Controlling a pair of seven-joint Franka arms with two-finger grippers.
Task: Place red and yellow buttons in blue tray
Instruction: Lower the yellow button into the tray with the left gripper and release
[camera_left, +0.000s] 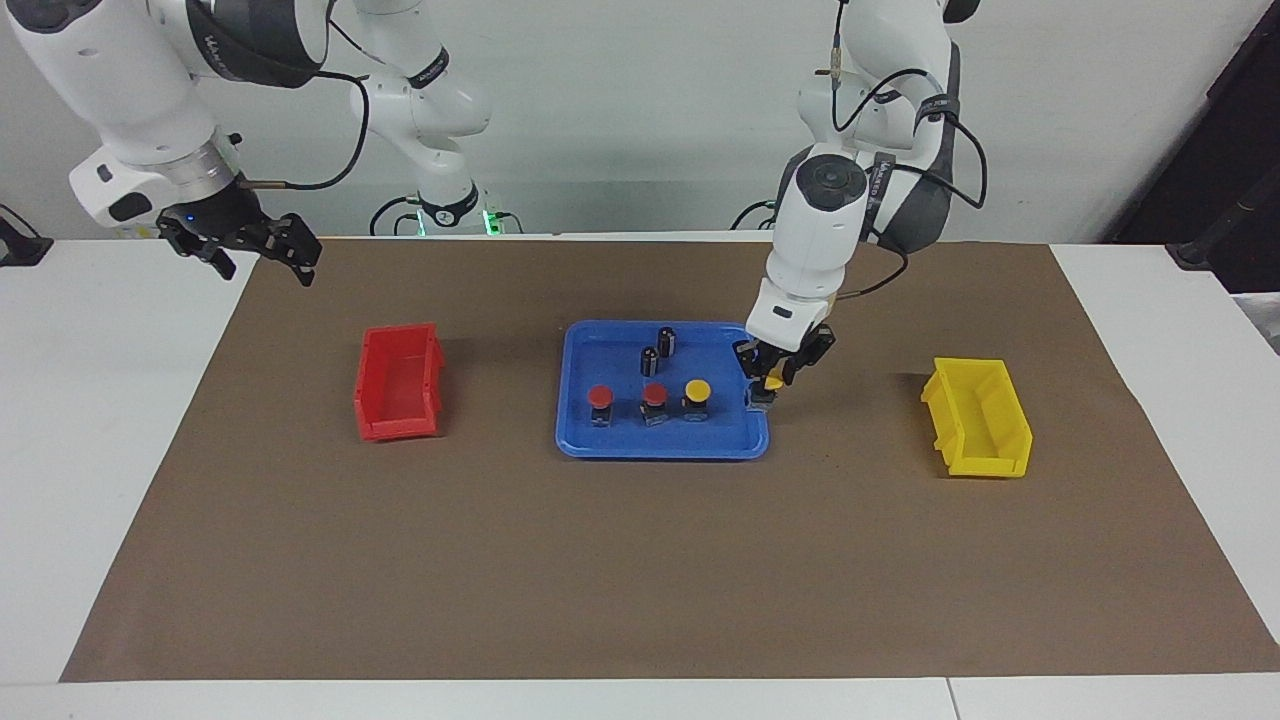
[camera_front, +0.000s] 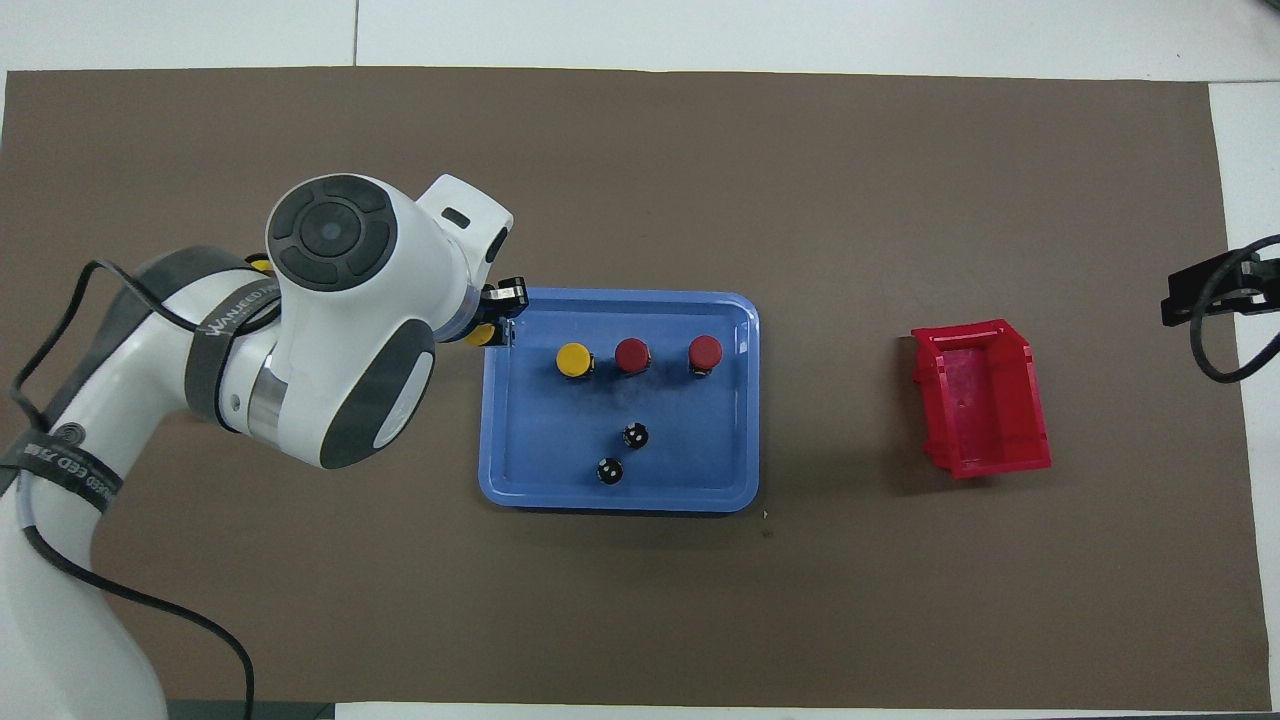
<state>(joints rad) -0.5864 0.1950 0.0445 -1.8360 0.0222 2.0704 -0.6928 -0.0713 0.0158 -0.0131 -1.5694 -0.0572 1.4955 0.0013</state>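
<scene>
A brown mat (camera_left: 640, 560) covers the white tabletop (camera_left: 90, 450), carrying a red bin (camera_left: 398, 383), blue tray (camera_left: 660, 444) and yellow bin (camera_left: 975, 417).

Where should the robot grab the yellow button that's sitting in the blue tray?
Probably by the small black base under the round cap of the yellow button, coming straight down from above. It stands upright in the blue tray, and a red button stands close beside it, so a sideways approach looks cramped.

Even, bright light from above leaves only soft short shadows beside the red bin (camera_left: 399, 382), yellow bin (camera_left: 977, 417) and tray (camera_left: 662, 446), with both views sharp and free of glare.
</scene>
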